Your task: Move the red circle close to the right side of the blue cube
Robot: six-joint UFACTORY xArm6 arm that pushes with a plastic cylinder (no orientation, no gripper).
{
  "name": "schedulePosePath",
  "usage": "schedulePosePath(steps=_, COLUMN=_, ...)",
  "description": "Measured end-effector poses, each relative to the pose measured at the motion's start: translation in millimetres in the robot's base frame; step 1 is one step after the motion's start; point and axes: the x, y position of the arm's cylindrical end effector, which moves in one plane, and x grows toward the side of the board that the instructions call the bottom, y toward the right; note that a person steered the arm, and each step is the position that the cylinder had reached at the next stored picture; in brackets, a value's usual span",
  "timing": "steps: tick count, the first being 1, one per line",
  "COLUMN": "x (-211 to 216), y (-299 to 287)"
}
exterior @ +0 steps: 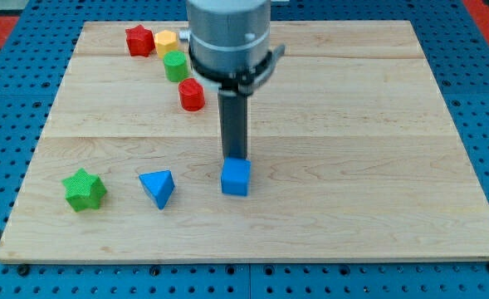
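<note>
The red circle [192, 95] stands on the wooden board at the view's upper left of centre. The blue cube [236, 176] sits below the centre. My tip [234, 158] is at the top edge of the blue cube, touching or nearly touching it from the view's top side. The tip is well below and to the right of the red circle. The rod rises from the tip to the grey arm body at the view's top.
A green circle [175, 66], a yellow block [165, 41] and a red star [139, 40] lie above the red circle. A blue triangle [158, 188] and a green star [84, 190] lie left of the blue cube. The board [377, 149] lies on a blue perforated table.
</note>
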Motion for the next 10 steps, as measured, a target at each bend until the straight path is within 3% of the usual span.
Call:
schedulePosePath(steps=1, x=-30.4, y=2.9)
schedulePosePath(steps=2, x=-45.8, y=-39.1)
schedulePosePath(steps=3, x=-67.5, y=-137.6)
schedulePosePath(steps=4, x=-128.3, y=-129.5)
schedulePosePath(steps=5, x=-145.7, y=-86.5)
schedulePosePath(steps=6, x=-89.6, y=7.8)
schedulePosePath(steps=7, x=-89.6, y=31.5)
schedulePosePath(steps=8, x=-116.8, y=35.4)
schedulePosePath(steps=9, x=-75.8, y=76.5)
schedulePosePath(steps=10, x=-63.3, y=75.9)
